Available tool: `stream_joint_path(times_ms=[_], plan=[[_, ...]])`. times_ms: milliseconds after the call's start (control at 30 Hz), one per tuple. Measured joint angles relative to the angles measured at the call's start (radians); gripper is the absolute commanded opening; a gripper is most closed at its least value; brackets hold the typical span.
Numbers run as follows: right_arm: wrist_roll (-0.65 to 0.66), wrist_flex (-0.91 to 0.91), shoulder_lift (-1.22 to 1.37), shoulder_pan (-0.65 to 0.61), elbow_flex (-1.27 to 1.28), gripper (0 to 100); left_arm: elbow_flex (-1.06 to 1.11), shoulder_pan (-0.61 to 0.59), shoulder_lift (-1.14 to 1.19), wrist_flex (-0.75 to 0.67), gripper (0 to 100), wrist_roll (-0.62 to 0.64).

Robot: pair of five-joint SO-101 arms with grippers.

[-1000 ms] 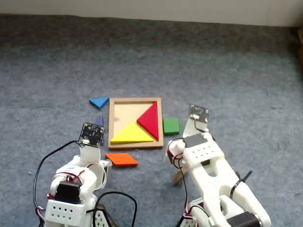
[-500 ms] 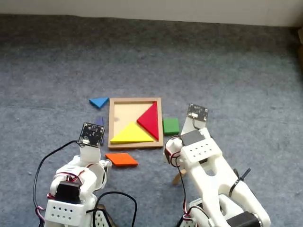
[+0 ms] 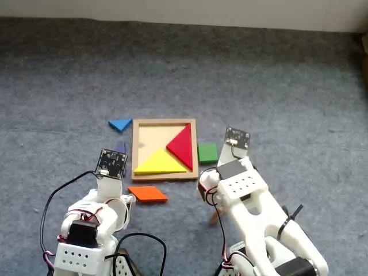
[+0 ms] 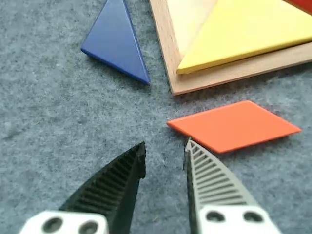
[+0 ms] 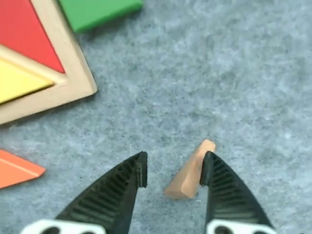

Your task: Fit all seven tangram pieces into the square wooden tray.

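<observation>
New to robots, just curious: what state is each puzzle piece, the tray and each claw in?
Tray: partly filled.
Red triangle: in tray.
Yellow triangle: in tray.
Green square: outside tray.
Light blue triangle: outside.
Dark blue triangle: outside.
Orange parallelogram: outside.
Tan piece: outside.
Left gripper: open.
Right gripper: open.

tray: square wooden tray (image 3: 164, 122), lying flat, far-left part bare
inside: red triangle (image 3: 182, 146) and yellow triangle (image 3: 159, 163), both large and flat, filling the near-right half
right of tray: green square (image 3: 207, 153), just beside the rim
left of tray: light blue triangle (image 3: 120, 123) near the far corner; dark blue triangle (image 4: 116, 41) beside the rim
near side: orange parallelogram (image 3: 148, 194), flat; tan piece (image 5: 190, 170), propped on edge, farther right
</observation>
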Motion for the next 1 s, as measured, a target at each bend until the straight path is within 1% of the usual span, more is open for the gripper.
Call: stream_joint_path(times_ms=[333,400,500,600,900,1000], plan=[[0.0,-0.003,0.0,0.0,0.0,17.0,0.0,0.0,0.0,0.0,15,0.0],[0.017,0.029,0.0,0.009,0.0,17.0,0.0,0.0,0.0,0.0,15,0.0],[0.064,0.1,0.0,0.057,0.0,17.0,0.0,0.0,0.0,0.0,15,0.0],[0.084,0.129,0.0,0.071,0.0,17.0,0.0,0.0,0.0,0.0,15,0.0],[0.091,0.14,0.002,0.068,0.0,17.0,0.0,0.0,0.0,0.0,15,0.0],[0.091,0.14,0.061,0.057,0.0,16.7,0.0,0.0,0.0,0.0,15,0.0]])
